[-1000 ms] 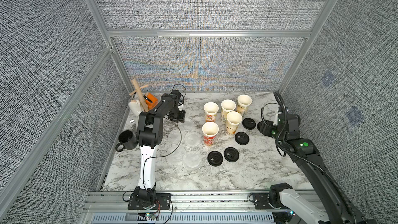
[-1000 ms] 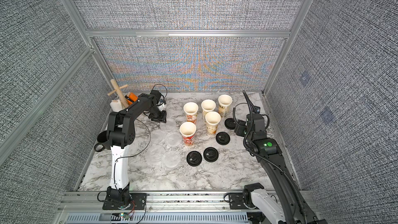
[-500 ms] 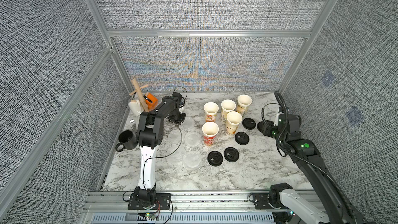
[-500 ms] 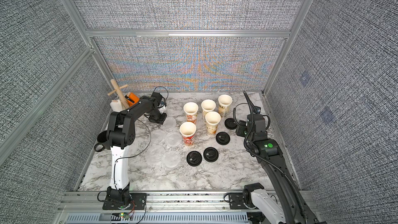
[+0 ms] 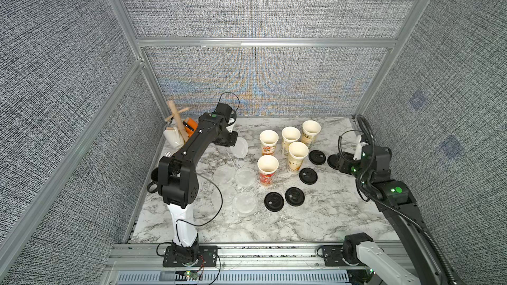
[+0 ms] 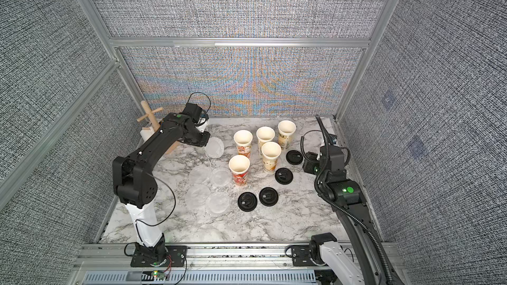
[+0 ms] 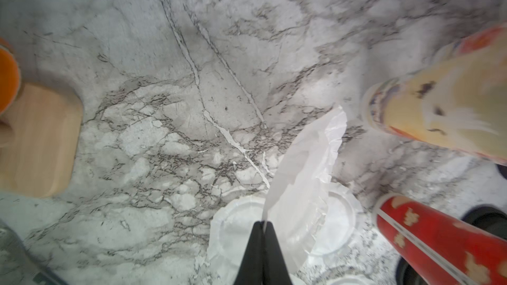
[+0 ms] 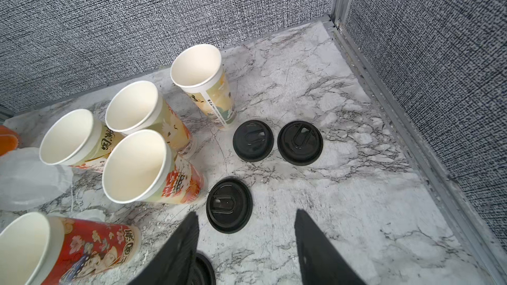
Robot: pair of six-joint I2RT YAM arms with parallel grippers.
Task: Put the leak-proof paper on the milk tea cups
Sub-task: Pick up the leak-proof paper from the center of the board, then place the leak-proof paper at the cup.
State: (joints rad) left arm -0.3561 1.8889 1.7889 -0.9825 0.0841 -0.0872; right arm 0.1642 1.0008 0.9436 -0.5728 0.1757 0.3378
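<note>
**Left claw** [image 7: 263,225]: closed, pinching one paper disc [image 7: 303,179] by its very rim. The disc is off the counter [image 5: 315,215], hanging close to edge-on and creased. It sits just beside the back-left cup [image 5: 269,139], not over any mouth.

**Cups** [image 5: 298,152]: five, upright, all uncovered, standing in a tight cluster.

**Spare discs** [image 5: 244,202]: four lie flat on the counter beside the cluster, on the left arm's side, some overlapping.

**Right claw** [image 8: 247,213]: jaws apart and empty, hovering well above the black lids [image 8: 229,205] on the cups' other side.

**Risks from here (judgement):**
1. Slip. The grip has only a sliver of thin film, so a quick swing could pull it free and drop it short of a cup.
2. Bad landing. The film is limp and hangs almost vertical. Unless it is laid down flat it may fold, land on one side of the rim, or slide off or into the cup.
3. Tipping. The cups are tall, look empty and stand close together. A low pass by the claw could knock one into its neighbours.
4. Sticking. On release the film may cling to the claw's pads and lift off again.
5. Double sheet. I cannot tell whether one disc or two stuck together are held.
6. Right claw. A careless sweep could push a lid or a cup.
</note>
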